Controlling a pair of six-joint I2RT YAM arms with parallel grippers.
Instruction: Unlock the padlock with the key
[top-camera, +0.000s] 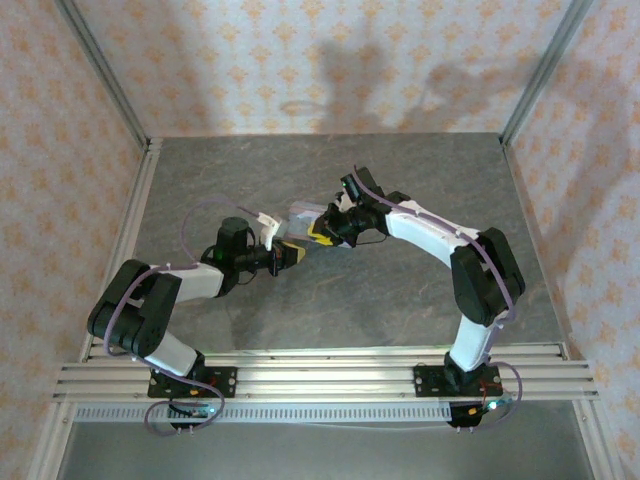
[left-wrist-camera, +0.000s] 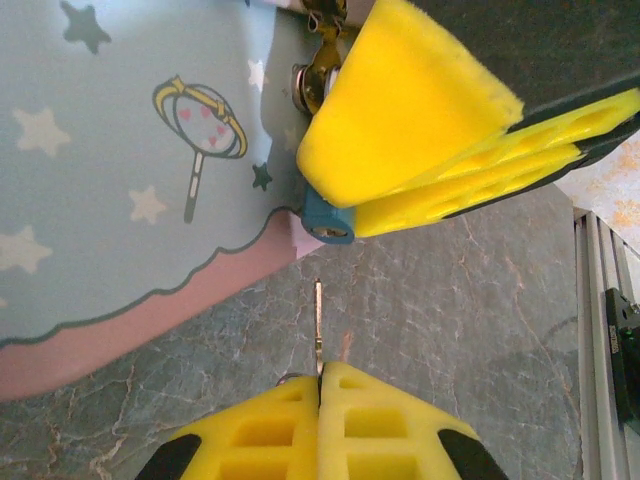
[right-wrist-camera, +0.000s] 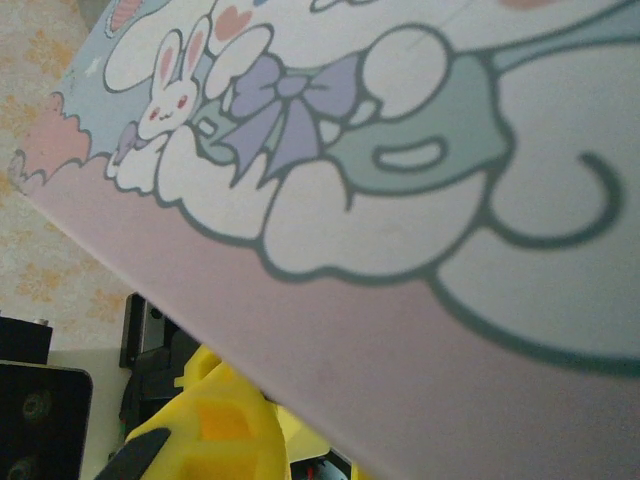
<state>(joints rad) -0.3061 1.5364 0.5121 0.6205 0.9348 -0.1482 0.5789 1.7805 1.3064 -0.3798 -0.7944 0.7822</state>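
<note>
Your left gripper (left-wrist-camera: 320, 375) is fully closed on the key (left-wrist-camera: 318, 320), whose blade projects straight ahead of the fingertips. Your right gripper (left-wrist-camera: 338, 198) is clamped on the padlock (left-wrist-camera: 322, 218), which sits just beyond the key tip without touching it. The printed tin (left-wrist-camera: 120, 150) is held up by the right gripper, beside the left one

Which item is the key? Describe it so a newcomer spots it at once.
In the left wrist view, find the big light-blue tin printed with stars. Below its corner, the yellow left end effector is shut on the key, which points up toward the small blue padlock. It is a thin, pale metal sliver, nothing like the boxy tin or the stubby padlock.
</note>
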